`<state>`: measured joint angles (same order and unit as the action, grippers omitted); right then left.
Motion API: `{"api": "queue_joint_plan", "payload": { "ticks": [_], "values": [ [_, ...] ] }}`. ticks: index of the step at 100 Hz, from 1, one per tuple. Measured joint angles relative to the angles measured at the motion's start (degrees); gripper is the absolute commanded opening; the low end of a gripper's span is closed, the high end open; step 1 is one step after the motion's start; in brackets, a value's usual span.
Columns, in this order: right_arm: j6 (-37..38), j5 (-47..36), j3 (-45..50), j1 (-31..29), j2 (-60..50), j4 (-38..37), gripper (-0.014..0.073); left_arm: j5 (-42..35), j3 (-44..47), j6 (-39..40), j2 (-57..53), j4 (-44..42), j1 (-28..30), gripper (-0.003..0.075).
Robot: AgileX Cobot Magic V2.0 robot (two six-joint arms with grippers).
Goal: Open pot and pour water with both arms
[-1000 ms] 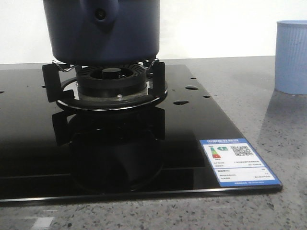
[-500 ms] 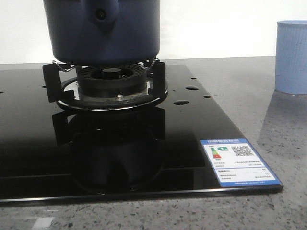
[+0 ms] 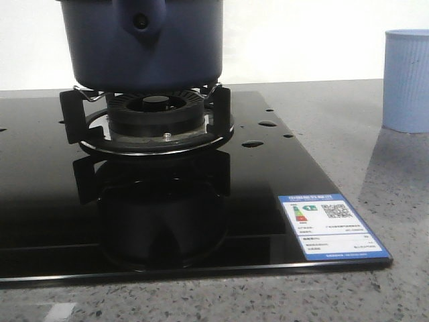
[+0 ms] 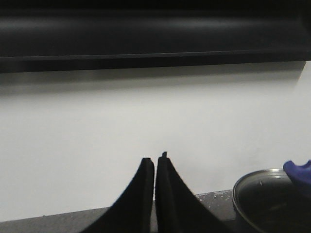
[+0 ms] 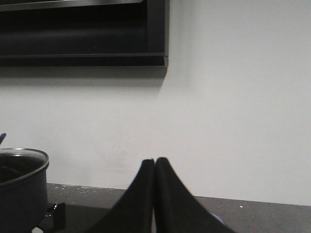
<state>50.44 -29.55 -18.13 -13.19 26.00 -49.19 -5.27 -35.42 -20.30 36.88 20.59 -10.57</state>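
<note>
The large round dark navy-blue pot (image 3: 142, 43) sits on the black burner stand (image 3: 151, 117) of the glossy black glass cooktop (image 3: 40, 201), at the front view's left; a few shiny water drops (image 3: 253, 143) lie on the glass to its right, and a pale-blue ribbed cup (image 3: 407, 80) stands on the grey speckled surface (image 3: 348, 134) farther right. Only the wrist views show the tools: the left tool (image 4: 155, 160) and right tool (image 5: 154, 161) are each pressed together, holding nothing, before a white wall. There the pot's rim shows; its contents cannot be told.
</note>
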Motion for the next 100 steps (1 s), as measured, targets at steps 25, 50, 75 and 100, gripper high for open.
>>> {"api": "queue_joint_plan", "payload": {
  "ticks": [25, 50, 75, 100],
  "values": [
    [1.19, 9.52, 12.82, 0.0, -21.65, -0.28, -0.006, -1.23, 18.35, 0.0, -19.02, 0.66, 0.0, -0.002],
    [2.53, 13.56, 16.94, 0.0, -26.58, -0.28, -0.006, -1.23, 24.92, 0.0, -27.19, 3.48, 0.0, -0.002],
    [2.76, 13.83, 16.94, 0.0, -26.58, -0.28, -0.006, -0.74, 25.21, 0.0, -27.29, 4.76, 0.0, -0.002],
    [2.76, 13.83, 16.94, 0.0, -26.58, -0.28, -0.006, -0.55, 25.21, 0.0, -27.29, 4.76, 0.0, -0.002]
  ]
}}
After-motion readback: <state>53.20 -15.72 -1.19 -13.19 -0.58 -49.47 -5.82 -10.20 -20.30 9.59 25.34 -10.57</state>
